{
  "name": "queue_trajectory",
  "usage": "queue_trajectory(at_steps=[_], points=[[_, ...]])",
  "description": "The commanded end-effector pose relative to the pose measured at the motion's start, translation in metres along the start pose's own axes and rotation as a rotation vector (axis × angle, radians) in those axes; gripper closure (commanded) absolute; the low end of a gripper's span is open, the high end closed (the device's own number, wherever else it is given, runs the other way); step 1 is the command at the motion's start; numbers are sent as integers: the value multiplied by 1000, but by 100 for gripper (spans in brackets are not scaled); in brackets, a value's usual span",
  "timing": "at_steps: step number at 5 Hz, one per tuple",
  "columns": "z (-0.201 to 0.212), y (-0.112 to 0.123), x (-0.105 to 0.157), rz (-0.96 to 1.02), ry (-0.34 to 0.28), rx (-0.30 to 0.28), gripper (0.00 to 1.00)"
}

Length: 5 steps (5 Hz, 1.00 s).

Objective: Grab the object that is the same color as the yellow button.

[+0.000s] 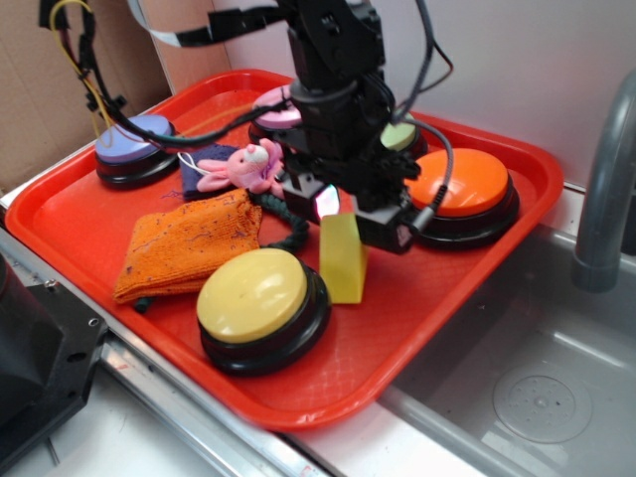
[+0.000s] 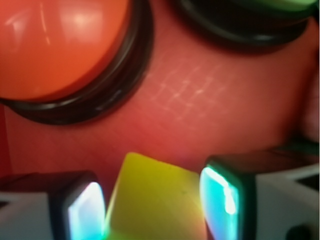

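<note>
Glowing gripper [image 2: 152,210] pads bracketed the smooth yellow plastic wedge [image 2: 155,200] at six o'clock, narrowed around it, seemingly to lift it off the red tray [image 2: 200,100].

The exterior view looks down from the front at the whole red plastic tray [image 1: 89,229]; the wrist view sits close above it, sharing the small yellow plastic wedge block [image 1: 343,260] [image 2: 152,200].

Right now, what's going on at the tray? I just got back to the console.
The WidowX gripper is down over the yellow wedge block, which stands on the red tray just beside the yellow button. The wrist view shows the block sitting between the two fingers, close on both sides, though I cannot tell whether they are pressing it yet. The orange button sits just behind, and an orange cloth lies to the side.
</note>
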State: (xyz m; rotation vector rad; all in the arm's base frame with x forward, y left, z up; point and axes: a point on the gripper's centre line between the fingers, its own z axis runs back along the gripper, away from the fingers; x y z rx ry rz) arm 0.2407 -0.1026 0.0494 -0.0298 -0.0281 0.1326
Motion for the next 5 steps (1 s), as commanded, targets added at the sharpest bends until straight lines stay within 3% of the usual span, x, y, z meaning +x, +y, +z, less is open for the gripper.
queue_trajectory(at_steps=[1, 2, 3, 4, 5], points=[[92, 29, 21, -49, -109, 76, 100], [120, 50, 22, -24, -137, 133, 100], [139, 80, 19, 25, -151, 144, 100], [150, 94, 11, 62, -222, 141, 100], [148, 94, 8, 87, -170, 160, 100]])
